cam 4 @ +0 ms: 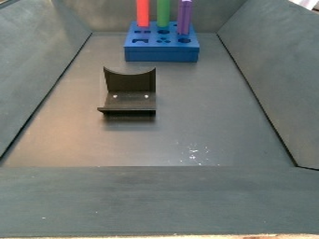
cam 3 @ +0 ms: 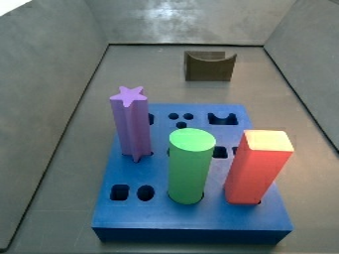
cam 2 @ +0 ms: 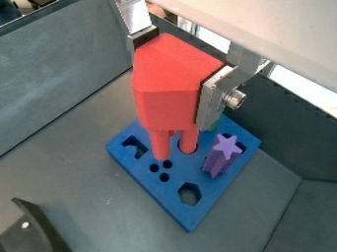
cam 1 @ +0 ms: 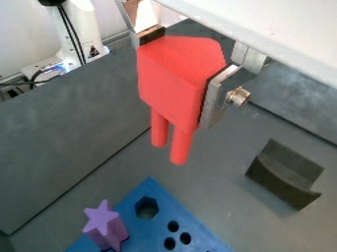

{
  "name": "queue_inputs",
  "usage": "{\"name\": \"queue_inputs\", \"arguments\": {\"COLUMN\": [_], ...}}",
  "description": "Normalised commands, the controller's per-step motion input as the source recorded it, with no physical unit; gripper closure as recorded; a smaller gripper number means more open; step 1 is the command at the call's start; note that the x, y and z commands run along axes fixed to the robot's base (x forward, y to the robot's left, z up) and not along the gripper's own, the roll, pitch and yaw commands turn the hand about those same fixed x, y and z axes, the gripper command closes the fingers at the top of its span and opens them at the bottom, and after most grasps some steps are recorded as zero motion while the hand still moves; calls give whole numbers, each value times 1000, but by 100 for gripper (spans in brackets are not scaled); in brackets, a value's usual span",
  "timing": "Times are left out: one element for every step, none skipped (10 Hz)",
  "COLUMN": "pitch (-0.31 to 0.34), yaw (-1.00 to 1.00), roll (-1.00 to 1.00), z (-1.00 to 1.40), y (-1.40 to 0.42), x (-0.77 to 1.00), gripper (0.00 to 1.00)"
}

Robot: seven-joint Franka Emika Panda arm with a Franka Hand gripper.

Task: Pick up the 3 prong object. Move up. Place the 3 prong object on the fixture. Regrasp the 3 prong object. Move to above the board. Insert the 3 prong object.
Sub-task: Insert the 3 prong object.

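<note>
In both wrist views the gripper is closed on the 3 prong object, a plain red plastic piece with a blocky body and rod-like prongs pointing down. One silver finger plate presses flat against the side of the body, and the opposite finger is mostly hidden behind the piece. The grip is on the body, likely so the prongs stay free to enter holes.

The piece hangs in the air, clear of the dark grey floor. In a wrist view the prongs appear over the blue board, near its small round holes, with the purple star peg just beside them. It hangs high above the floor.

Neither side view shows the gripper or the held piece. A side view shows the board carrying the purple star peg, a green cylinder and a red-orange block. The fixture, a dark block with a U-shaped notch, stands empty near the floor's far edge, well apart from the board.

Judging from this, the move above the board looks underway, with insertion not yet done.
</note>
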Motion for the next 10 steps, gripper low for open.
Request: {"name": "queue_inputs", "arguments": {"pitch": [-4,0,0,19,0,0,-43,-51,-27,-27], "yaw": [0,0,129,563,606,569,1000,1000,1000,1000], "roll": [0,21,40,90,61,53,0,0,0,0], "z": [0,0,-111,-131,-180,-254,-211,-203,-234,-194], "y": [0,-31,-60,-220,-217,-197,0,0,0,-20], "x": [-9,0,0,140,106,57,51,43,51,40], "gripper": [100,100,100,100,100,100,100,100,100,100]}}
